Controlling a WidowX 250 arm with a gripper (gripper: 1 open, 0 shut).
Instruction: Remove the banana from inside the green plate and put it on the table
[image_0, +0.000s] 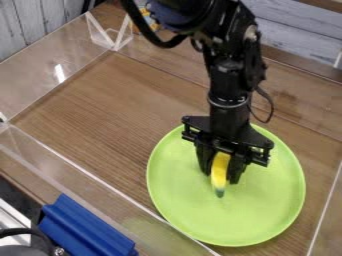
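The banana (221, 175) is small and yellow with a dark tip, lying inside the lime-green plate (181, 195) at the front right of the brown wood-grain table (120, 100). My black gripper (223, 166) points straight down over the plate's middle. Its fingers (205, 161) stand on either side of the banana and press against it, so the gripper is shut on the banana. The fruit's lower end still rests on the plate, and its upper part is hidden between the fingers.
Clear acrylic walls (54, 70) run along the table's left and back edges. A blue object (87, 232) sits at the bottom left, outside the front wall. Bare wood stretches to the left of and behind the plate.
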